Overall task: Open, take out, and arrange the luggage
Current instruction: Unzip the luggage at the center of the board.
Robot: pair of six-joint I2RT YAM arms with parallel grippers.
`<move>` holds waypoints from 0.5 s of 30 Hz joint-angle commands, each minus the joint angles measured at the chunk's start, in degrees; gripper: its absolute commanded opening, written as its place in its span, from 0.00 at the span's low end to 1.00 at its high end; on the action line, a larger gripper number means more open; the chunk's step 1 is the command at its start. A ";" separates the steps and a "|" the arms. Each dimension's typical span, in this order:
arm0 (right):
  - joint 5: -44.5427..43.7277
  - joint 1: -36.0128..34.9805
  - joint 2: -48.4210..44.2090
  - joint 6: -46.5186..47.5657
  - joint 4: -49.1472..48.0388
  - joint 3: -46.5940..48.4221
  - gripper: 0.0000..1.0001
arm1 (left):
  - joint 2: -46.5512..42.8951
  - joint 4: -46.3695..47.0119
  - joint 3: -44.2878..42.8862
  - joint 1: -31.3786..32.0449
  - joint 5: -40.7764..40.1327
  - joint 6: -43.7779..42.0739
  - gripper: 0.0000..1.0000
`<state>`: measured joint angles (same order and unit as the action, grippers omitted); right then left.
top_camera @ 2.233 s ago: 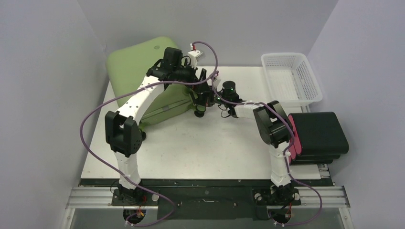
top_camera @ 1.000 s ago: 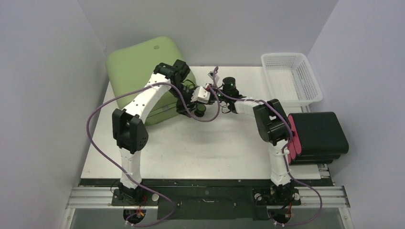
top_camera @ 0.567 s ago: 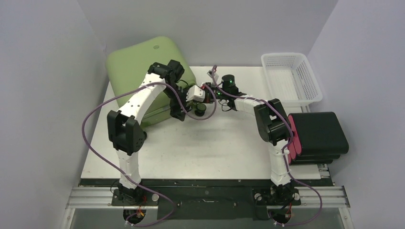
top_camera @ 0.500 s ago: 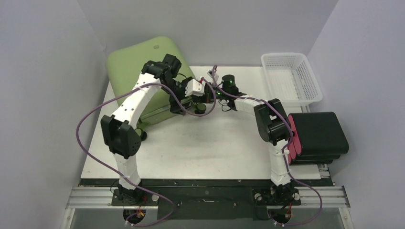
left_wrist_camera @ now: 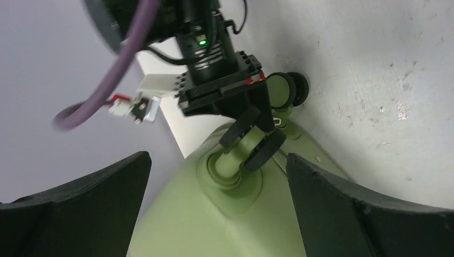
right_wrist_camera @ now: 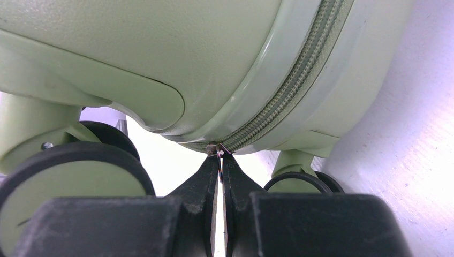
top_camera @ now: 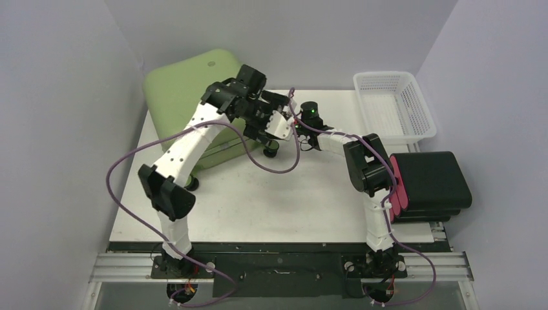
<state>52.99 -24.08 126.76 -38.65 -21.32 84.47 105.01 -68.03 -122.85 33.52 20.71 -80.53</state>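
Note:
The olive-green luggage (top_camera: 184,87) lies at the back left of the table, its wheel end facing the middle. My right gripper (right_wrist_camera: 220,156) is shut on the small metal zipper pull (right_wrist_camera: 216,149) at the end of the zip track (right_wrist_camera: 292,88), between two black wheels (right_wrist_camera: 69,171). In the left wrist view the right gripper (left_wrist_camera: 247,119) shows at that wheel end, beside a wheel (left_wrist_camera: 263,150). My left gripper (left_wrist_camera: 214,214) is open and empty, hovering over the green shell (left_wrist_camera: 214,225). In the top view it (top_camera: 276,124) sits above the luggage's right corner.
A white mesh basket (top_camera: 394,106) stands at the back right. A black case with a pink-red side (top_camera: 430,184) lies at the right edge. Grey walls close in on the left and back. A purple cable (top_camera: 278,165) loops over the table's middle.
My left arm has swung its wrist up and right, from beside the luggage's front edge to above its wheel corner. The right gripper has stayed at the zip.

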 commanded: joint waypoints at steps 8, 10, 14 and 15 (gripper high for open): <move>-12.64 3.21 1.46 -1.04 -6.11 1.01 0.00 | 11.39 -10.82 -5.81 1.90 -7.58 -25.92 0.90; -12.46 3.36 1.43 -1.26 -6.18 1.30 0.00 | 12.20 -14.35 -7.73 1.88 -7.28 -28.06 0.90; -12.34 3.42 1.68 -1.46 -6.19 1.84 0.00 | 12.66 -17.99 -9.11 1.90 -8.27 -29.75 0.84; -12.31 3.42 1.75 -1.56 -6.14 2.06 0.00 | 12.62 -18.08 -8.96 1.90 -9.98 -29.94 0.84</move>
<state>53.45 -23.92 127.00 -40.47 -21.87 84.47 118.08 -80.36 -129.27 35.31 13.34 -104.92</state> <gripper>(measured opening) 0.007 0.853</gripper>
